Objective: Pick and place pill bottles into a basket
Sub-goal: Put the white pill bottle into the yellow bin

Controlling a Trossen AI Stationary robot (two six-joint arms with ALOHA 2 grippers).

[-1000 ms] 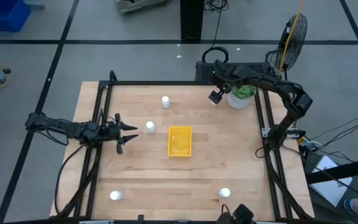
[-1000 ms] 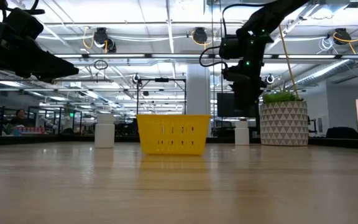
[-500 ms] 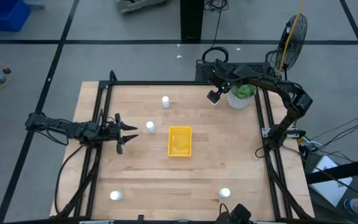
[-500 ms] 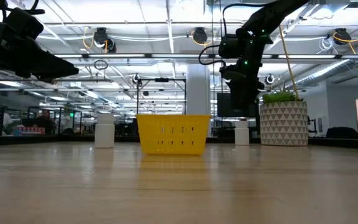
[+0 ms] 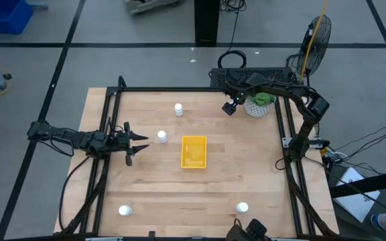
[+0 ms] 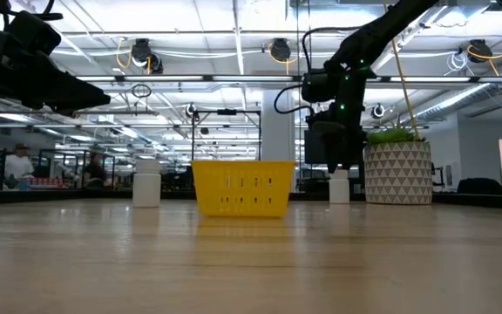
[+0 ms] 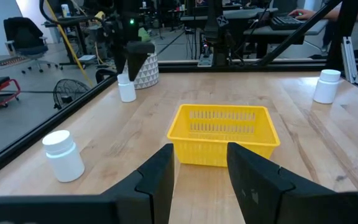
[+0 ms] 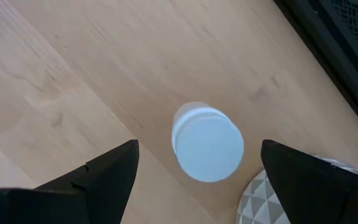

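We note the right gripper [image 8: 194, 174] poised directly above a pill bottle [image 8: 207, 142] beside the plant pot [image 5: 259, 104] at the table's [image 5: 166, 187] far right, fingers spread wide, nothing held (bottle upright, cap visible between the fingers). The left gripper [image 5: 141, 139] waits at the left edge, fingers parted, empty, near another bottle [image 5: 161, 136]. The yellow basket [image 5: 194, 152] sits mid-table, empty as far as we see. Further bottles stand apart: one far [image 5: 178, 108], two near [image 5: 124, 211] [image 5: 242, 208].
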